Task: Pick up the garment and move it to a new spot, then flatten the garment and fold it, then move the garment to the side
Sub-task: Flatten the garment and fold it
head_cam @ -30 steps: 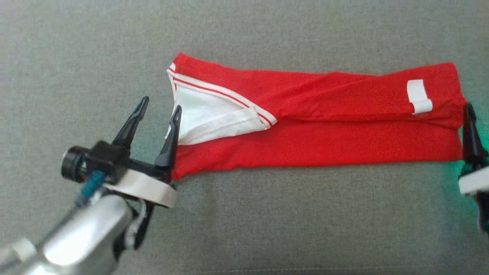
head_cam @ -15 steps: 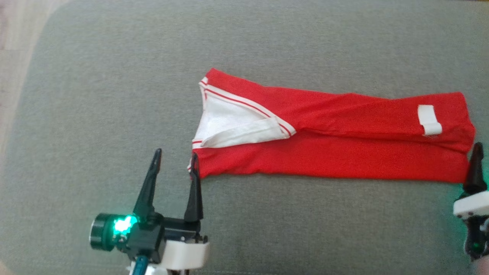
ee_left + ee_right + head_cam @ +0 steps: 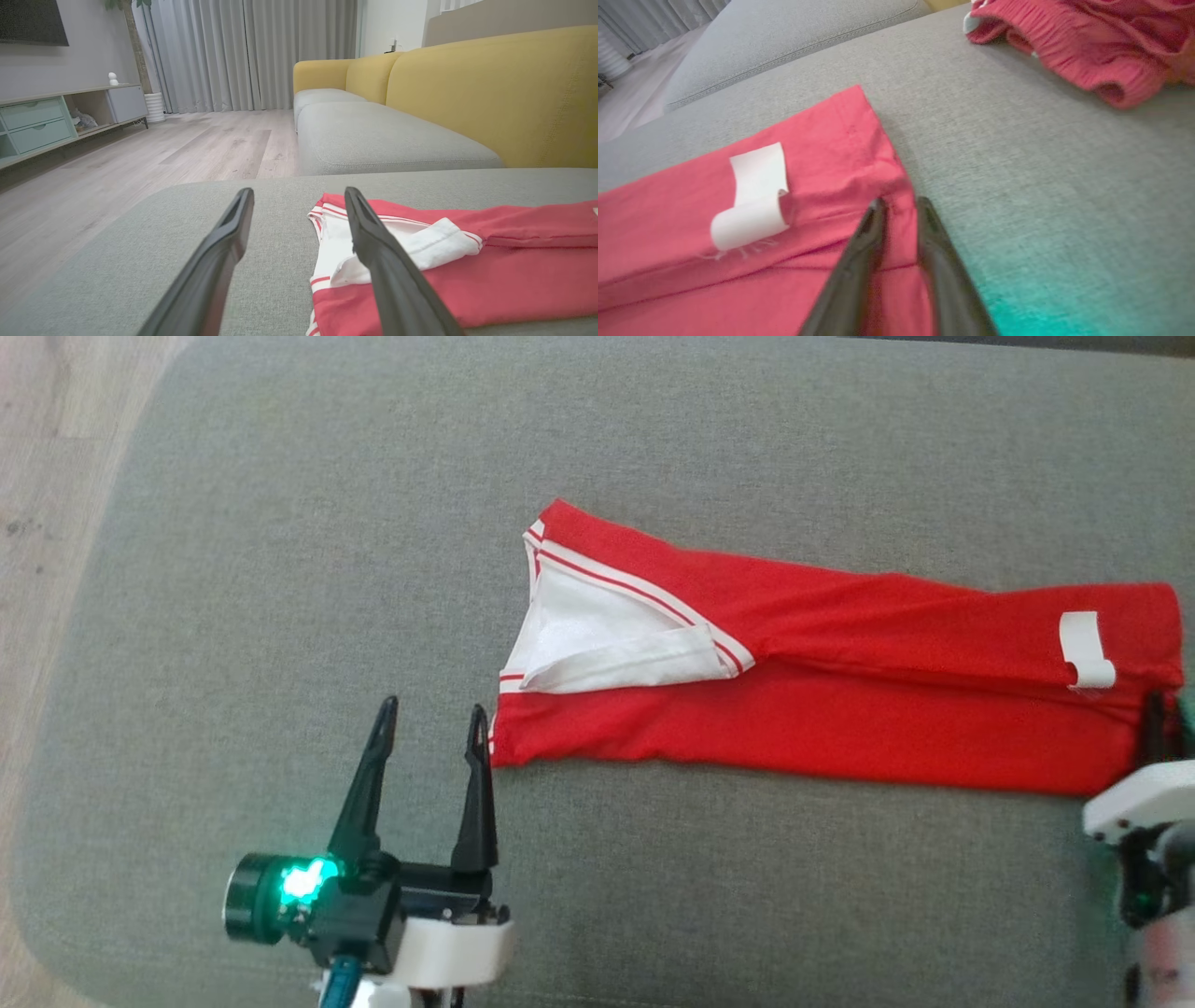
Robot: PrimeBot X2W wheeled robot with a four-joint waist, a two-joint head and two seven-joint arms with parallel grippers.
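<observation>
Red-and-white folded cloth garment (image 3: 840, 709) lies flat on grey fabric cushion (image 3: 280, 569), centre to 3 o'clock. Right gripper (image 3: 901, 205), spread a second ago, now pinches its 3 o'clock hem; left gripper (image 3: 434, 728) released, 7 o'clock. Fold likely starting.

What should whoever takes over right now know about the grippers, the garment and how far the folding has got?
Left gripper: open, holding nothing, beside the garment's near-left corner.
Right gripper: jaws drawn close on the edge at the garment's right end, red fabric between them.
Garment: flat on the grey cushion, folded lengthwise into a long strip, white lining showing at its left end.
Done: laid out flat, lengthwise fold made.
Left: probably fold end to end with the right gripper alone, then move the garment aside.
</observation>
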